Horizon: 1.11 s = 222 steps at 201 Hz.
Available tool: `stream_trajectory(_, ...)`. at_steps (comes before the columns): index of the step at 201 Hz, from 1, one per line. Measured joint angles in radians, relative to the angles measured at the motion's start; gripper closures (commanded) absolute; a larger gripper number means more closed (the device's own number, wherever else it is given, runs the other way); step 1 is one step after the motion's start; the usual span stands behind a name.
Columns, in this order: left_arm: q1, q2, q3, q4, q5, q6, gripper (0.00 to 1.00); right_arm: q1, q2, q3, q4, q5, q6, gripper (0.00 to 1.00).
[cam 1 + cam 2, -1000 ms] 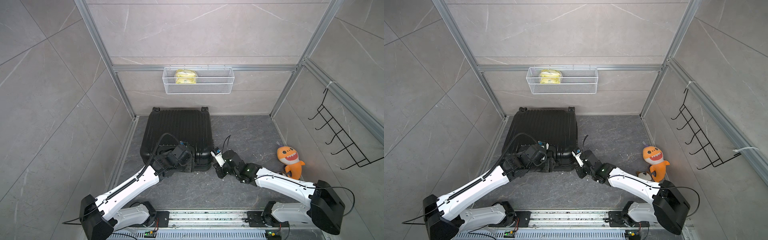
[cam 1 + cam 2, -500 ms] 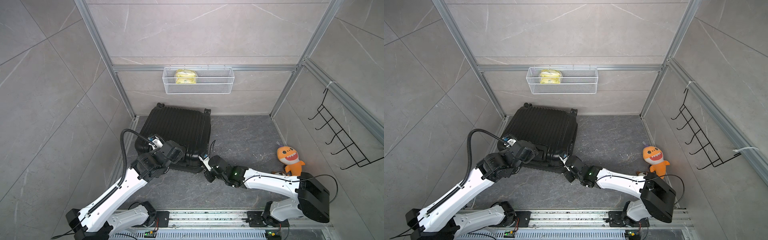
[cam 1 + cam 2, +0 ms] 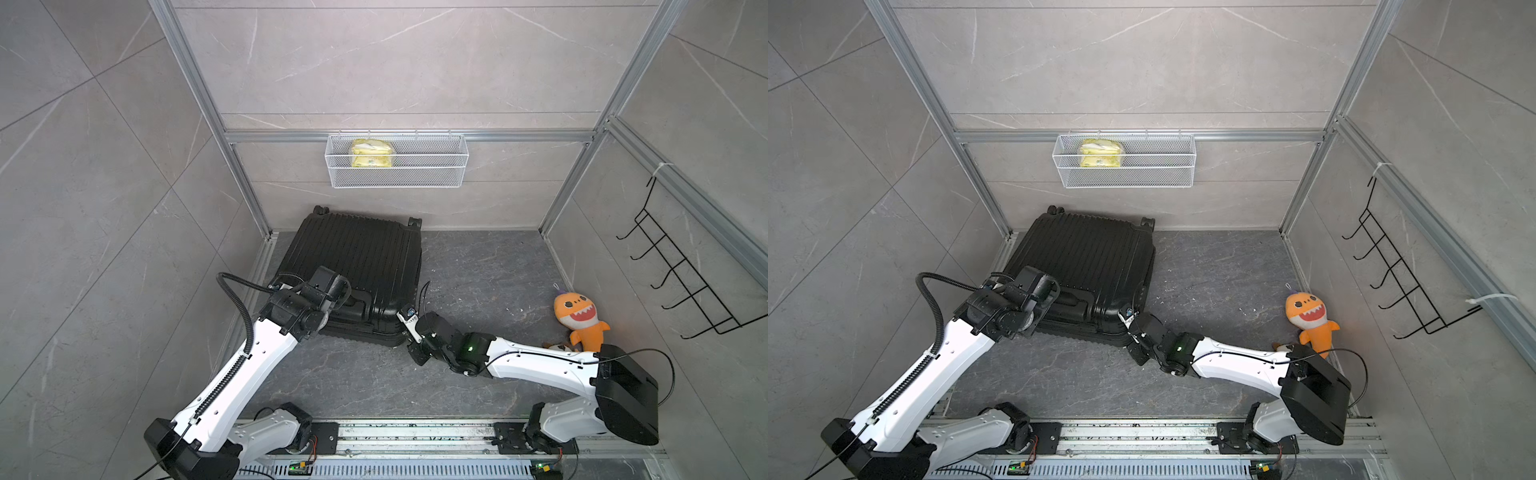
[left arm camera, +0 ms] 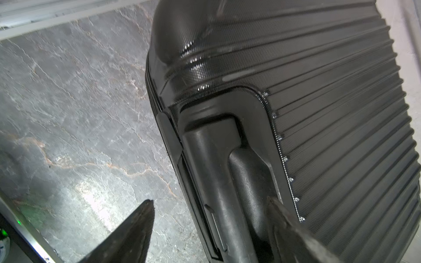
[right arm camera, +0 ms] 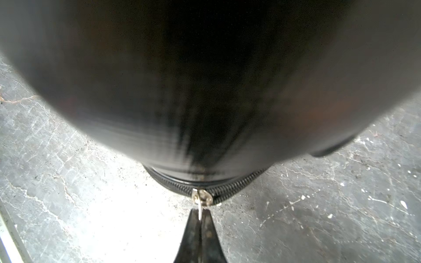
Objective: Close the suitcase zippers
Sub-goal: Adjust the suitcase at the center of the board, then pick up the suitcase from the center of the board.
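Note:
The black ribbed suitcase [image 3: 357,253] [image 3: 1088,249] lies flat on the floor at the back left, turned slightly askew. My left gripper [image 4: 209,200] [image 3: 347,300] is open over its near end. Its fingers [image 4: 141,218] stand on either side of the moulded handle [image 4: 218,170], one over the floor and one by the handle recess. My right gripper [image 5: 200,211] [image 3: 405,334] [image 3: 1128,332] is at the near right corner, shut on the silvery pull tab [image 5: 199,208] of the zippers [image 5: 234,184]. The blurred dark shell [image 5: 205,68] fills most of that view.
A white wire basket [image 3: 397,164] with a yellow packet hangs on the back wall. An orange shark plush [image 3: 579,318] lies by the right wall under a black hook rack [image 3: 681,282]. The left wall and frame post [image 3: 266,237] stand close to the suitcase. The arms' rail [image 3: 415,432] runs along the front.
The suitcase has turned, its near end swinging toward the left wall. My left gripper shifted left along the near end. My right gripper, holding the pull tab, moved slightly left with the corner.

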Motion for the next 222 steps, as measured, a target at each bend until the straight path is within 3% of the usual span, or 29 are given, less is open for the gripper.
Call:
stream_trajectory(73,0.036,0.100,-0.011,0.053,0.165,0.005,0.29,0.004,0.000,0.000,-0.001,0.010,0.000,1.00)
stream_trajectory(109,0.047,0.142,-0.042,0.090,0.227,0.006,0.44,0.004,0.000,0.000,-0.001,0.011,0.000,1.00)
stream_trajectory(130,0.052,0.154,-0.035,0.109,0.232,0.009,0.60,0.004,0.000,0.000,-0.001,0.018,0.000,1.00)
stream_trajectory(140,0.055,0.155,-0.031,0.101,0.234,-0.005,0.75,0.004,0.000,0.000,-0.002,0.022,0.000,1.00)
stream_trajectory(151,0.073,0.161,-0.023,0.086,0.246,-0.106,0.90,0.006,0.000,0.000,-0.001,0.017,0.000,1.00)
stream_trajectory(163,0.099,0.172,-0.010,0.064,0.252,-0.077,1.00,0.021,0.000,-0.001,-0.002,0.001,0.000,1.00)
stream_trajectory(222,0.191,0.222,0.053,0.026,0.326,0.081,1.00,0.042,-0.019,-0.040,0.035,0.035,0.000,1.00)
